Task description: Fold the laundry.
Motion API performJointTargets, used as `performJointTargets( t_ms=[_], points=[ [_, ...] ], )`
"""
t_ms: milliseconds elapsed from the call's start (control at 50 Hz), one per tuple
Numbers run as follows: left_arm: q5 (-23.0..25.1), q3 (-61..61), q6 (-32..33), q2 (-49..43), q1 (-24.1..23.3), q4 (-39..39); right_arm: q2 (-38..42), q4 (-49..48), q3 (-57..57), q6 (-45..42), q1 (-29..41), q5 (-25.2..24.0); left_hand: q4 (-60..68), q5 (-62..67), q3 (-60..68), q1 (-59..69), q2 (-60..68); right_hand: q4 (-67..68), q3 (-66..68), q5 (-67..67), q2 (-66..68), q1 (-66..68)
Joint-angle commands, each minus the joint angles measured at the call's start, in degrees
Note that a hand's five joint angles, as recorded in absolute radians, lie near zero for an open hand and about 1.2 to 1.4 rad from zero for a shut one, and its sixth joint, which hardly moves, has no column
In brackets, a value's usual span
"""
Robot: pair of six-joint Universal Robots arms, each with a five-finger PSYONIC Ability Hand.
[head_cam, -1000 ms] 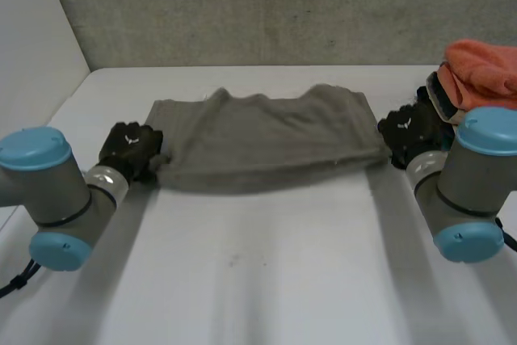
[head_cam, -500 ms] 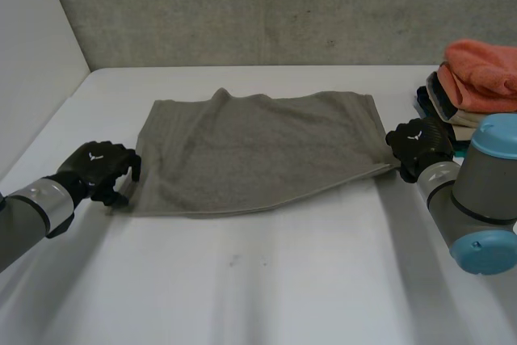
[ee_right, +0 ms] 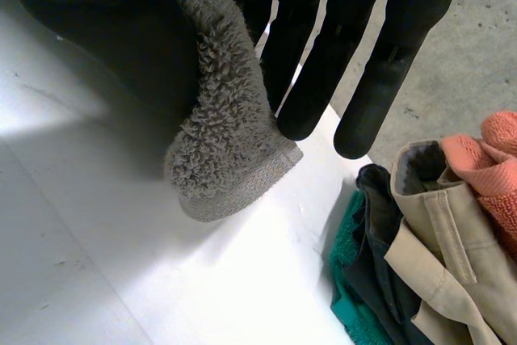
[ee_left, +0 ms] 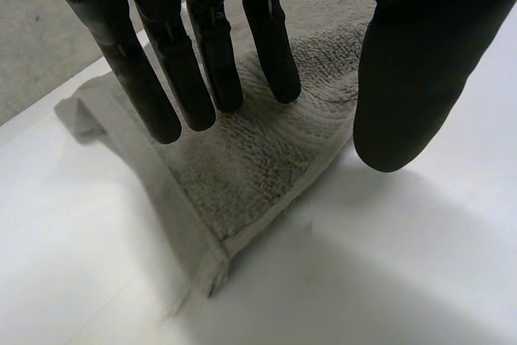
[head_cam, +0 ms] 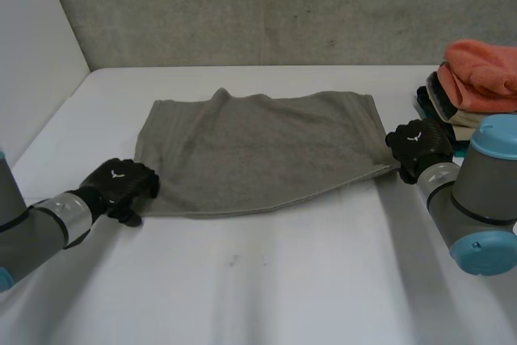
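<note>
A white table [head_cam: 266, 288] before a grey wall [head_cam: 266, 6] carries a grey towel [head_cam: 258, 151] spread across its middle. A clothes pile [head_cam: 477, 78] sits at the far right corner. The right hand [head_cam: 418, 145] pinches the towel's near right corner between thumb and fingers. The left hand [head_cam: 123, 186] holds straight fingers over its near left corner, thumb apart.

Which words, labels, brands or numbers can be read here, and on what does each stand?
No text can be read.
The left hand and the right hand each carry a small white mark on the back, too small to read.
The grey towel, the stacked laundry and the white table show no writing.
</note>
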Motion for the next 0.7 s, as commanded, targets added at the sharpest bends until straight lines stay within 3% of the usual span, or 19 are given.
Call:
performJointTargets(
  t_ms=[20,440,520,620,700],
  points=[
    [-0.6,3.7,-0.1,-4.0,-1.7,-0.2,0.0,1.1,-0.1,-0.1,0.0,-0.1,4.6,4.5,4.1,4.0,4.2,11.4,11.8,11.9,12.6,16.0],
    [-3.7,12.8,-0.4,-9.2,-4.4,0.3,0.0,1.5,-0.1,-0.1,-0.1,-0.1,17.2,17.2,16.7,16.6,16.8,11.4,11.8,11.9,12.6,16.0],
    [-5.1,14.2,-0.1,-11.0,-4.5,0.4,0.0,1.5,-0.1,-0.1,-0.1,-0.1,23.9,23.9,23.4,23.3,23.5,11.4,11.8,11.9,12.6,16.0],
    [-6.9,16.1,0.0,-12.2,-5.0,0.3,-0.1,1.6,-0.2,0.1,0.0,-0.1,41.0,41.0,40.5,40.4,40.6,11.4,11.8,11.9,12.6,16.0],
    [-7.5,16.2,-0.1,-12.2,-5.9,-0.1,-0.3,2.1,-0.4,-0.2,0.0,-0.1,41.1,41.0,40.6,40.5,40.7,11.4,11.8,11.9,12.6,16.0]
  ],
)
